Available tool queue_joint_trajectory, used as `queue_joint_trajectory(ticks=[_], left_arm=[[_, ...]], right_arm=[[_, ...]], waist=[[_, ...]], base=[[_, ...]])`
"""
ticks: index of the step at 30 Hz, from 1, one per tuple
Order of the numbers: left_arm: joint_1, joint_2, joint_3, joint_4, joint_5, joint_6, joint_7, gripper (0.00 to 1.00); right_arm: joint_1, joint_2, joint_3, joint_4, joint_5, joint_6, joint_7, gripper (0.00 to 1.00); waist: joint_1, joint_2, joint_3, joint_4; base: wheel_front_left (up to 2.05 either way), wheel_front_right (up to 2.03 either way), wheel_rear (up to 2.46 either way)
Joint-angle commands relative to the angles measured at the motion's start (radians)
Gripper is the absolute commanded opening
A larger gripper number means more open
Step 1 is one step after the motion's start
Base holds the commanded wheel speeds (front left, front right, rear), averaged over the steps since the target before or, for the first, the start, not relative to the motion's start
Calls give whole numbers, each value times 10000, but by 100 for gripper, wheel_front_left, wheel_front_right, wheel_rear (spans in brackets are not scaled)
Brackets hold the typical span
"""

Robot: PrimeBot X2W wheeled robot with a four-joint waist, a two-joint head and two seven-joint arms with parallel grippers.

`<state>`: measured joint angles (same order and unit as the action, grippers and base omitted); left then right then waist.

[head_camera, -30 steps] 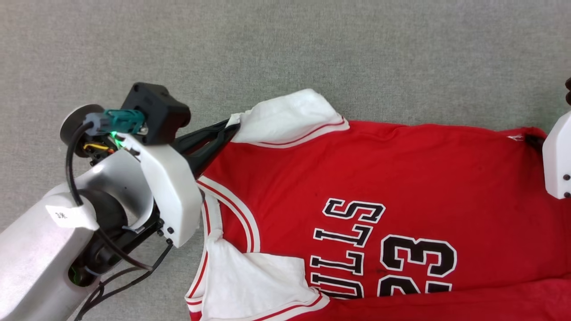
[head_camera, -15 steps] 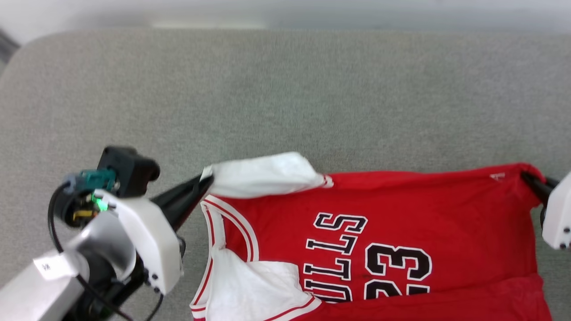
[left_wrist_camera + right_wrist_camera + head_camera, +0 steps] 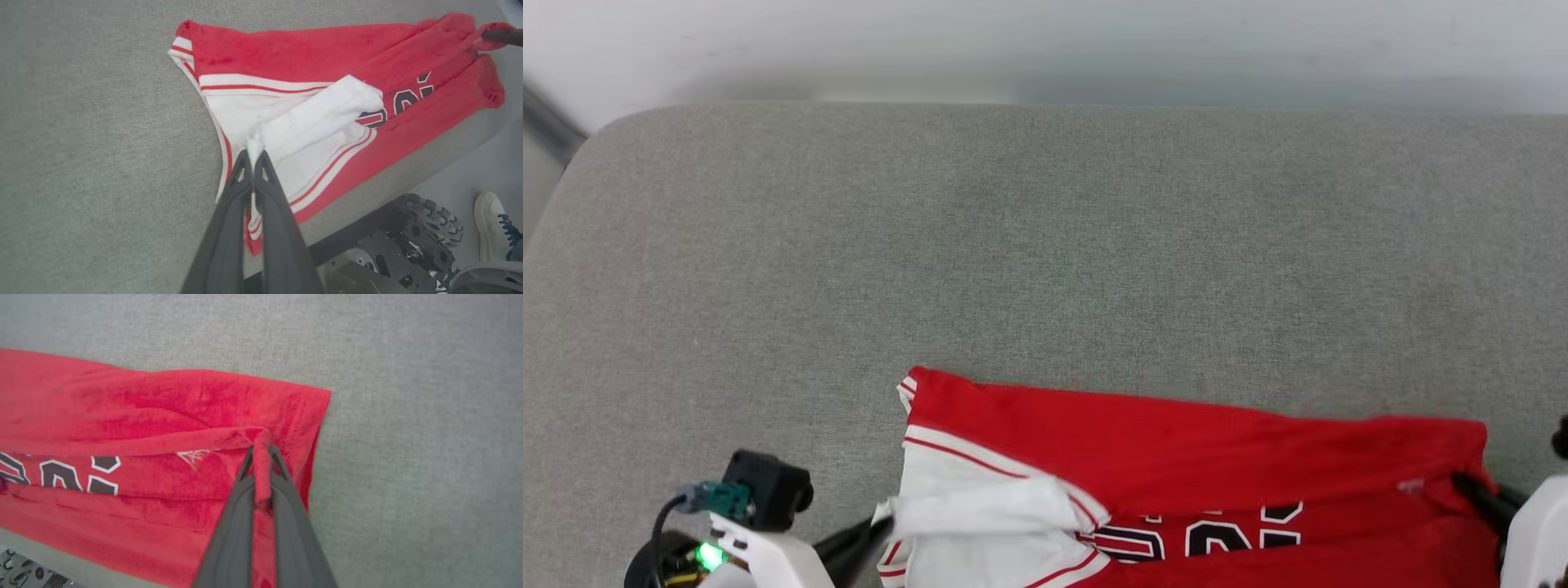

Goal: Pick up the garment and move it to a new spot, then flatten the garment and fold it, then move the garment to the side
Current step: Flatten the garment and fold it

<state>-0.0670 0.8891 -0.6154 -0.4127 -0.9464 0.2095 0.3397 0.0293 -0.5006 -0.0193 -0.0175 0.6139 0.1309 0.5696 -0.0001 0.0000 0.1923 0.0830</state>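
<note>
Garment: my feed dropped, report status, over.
Both shut on the garment: left gripper at white sleeve, right gripper at hem corner. It lies partly folded on grey surface. Shoe on floor, off the surface.

A grey cloth-covered pad [image 3: 1045,245] with a rounded far corner carries one thing, the shirt [image 3: 1176,441]. It lies stretched between the left gripper [image 3: 253,157] and the right gripper [image 3: 261,451]. A plain red strip is folded over part of its black lettering [image 3: 1201,535]. A white sleeve [image 3: 318,110] sits just ahead of the left gripper's tips, and a red corner sits at the right gripper's tips. Past both sets of tips the grey cloth runs on to the pad's far edge. Back beside the left gripper's fingers, the shirt stops short of the pad's near edge.
</note>
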Motion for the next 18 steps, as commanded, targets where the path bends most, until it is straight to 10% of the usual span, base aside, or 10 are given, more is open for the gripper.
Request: queue_joint_trajectory(ticks=[1, 18], left_arm=[[182, 21, -45, 58, -44, 44, -35, 0], [194, -803, -1408, 2196, 967, -389, -34, 0]], right_arm=[[238, -61, 64, -63, 34, -4, 62, 0], [642, -1271, 1795, 530, -482, -4, -36, 0]], waist=[[1, 0, 0, 2], [1, 0, 104, 37]], base=[[0, 0, 0], [0, 0, 0]])
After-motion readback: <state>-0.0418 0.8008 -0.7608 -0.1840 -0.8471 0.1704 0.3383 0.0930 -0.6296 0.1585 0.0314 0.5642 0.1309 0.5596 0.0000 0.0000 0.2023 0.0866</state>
